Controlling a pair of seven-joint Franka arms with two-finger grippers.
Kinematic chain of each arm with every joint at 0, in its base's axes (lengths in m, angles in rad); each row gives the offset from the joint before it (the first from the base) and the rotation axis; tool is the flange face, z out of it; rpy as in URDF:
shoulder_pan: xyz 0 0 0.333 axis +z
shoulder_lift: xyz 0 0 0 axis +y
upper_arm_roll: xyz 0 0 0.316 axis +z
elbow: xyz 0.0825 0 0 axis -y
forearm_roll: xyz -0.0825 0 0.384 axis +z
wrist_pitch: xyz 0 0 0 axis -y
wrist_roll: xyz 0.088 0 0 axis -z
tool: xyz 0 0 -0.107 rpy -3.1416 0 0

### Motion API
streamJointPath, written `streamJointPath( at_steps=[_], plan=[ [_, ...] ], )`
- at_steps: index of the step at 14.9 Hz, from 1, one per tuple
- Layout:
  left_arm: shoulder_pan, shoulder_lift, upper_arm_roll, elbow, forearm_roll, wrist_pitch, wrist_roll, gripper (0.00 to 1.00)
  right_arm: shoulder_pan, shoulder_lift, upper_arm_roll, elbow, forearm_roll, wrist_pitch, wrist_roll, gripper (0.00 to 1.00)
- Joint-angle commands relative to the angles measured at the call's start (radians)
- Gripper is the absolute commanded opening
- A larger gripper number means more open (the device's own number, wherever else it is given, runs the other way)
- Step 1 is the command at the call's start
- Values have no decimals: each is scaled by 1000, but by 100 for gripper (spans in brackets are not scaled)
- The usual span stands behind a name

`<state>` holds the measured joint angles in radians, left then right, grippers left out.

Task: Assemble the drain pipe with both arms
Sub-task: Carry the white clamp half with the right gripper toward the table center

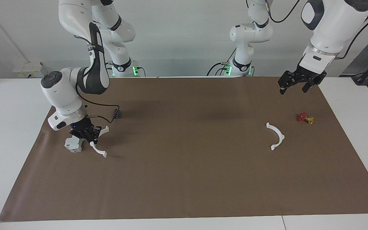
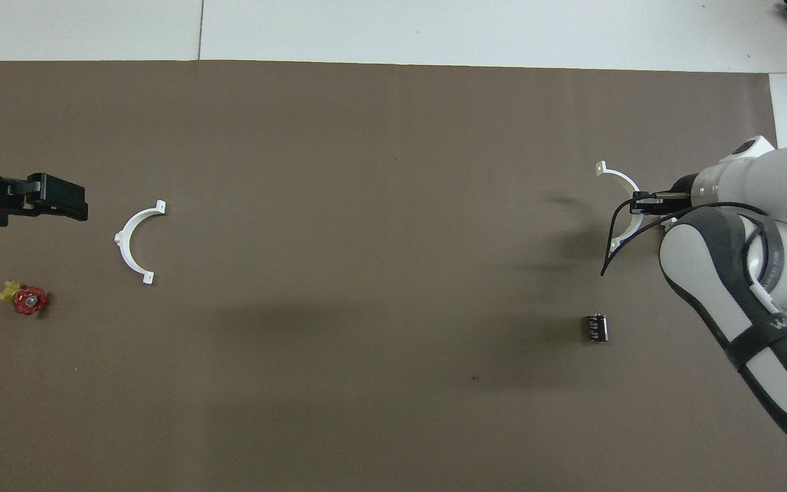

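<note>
Between right fingers (image 1: 89,135): one half-ring arc (image 1: 98,150)

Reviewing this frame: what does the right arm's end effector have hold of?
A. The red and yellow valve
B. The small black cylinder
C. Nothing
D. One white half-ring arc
D: the right end effector is shut on a white half-ring arc at the right arm's end of the table, beside the grey-white block; the other arc lies untouched on the mat.
</note>
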<state>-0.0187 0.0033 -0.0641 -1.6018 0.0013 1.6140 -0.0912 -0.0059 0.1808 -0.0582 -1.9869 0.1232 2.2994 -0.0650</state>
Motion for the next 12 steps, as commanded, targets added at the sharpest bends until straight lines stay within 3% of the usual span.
streamJointPath(
  at_steps=[1, 6, 12],
  plan=[
    [-1, -14, 1, -6, -14, -11, -12, 100, -2, -70, 1, 28, -2, -128, 33, 0],
    [-1, -17, 3, -6, -14, -11, -12, 100, 3, -109, 17, 112, -66, -297, 99, 0],
    [-1, -17, 1, -6, -14, -11, -13, 100, 150, -60, 17, 114, -69, -247, 256, 0]
  ],
)
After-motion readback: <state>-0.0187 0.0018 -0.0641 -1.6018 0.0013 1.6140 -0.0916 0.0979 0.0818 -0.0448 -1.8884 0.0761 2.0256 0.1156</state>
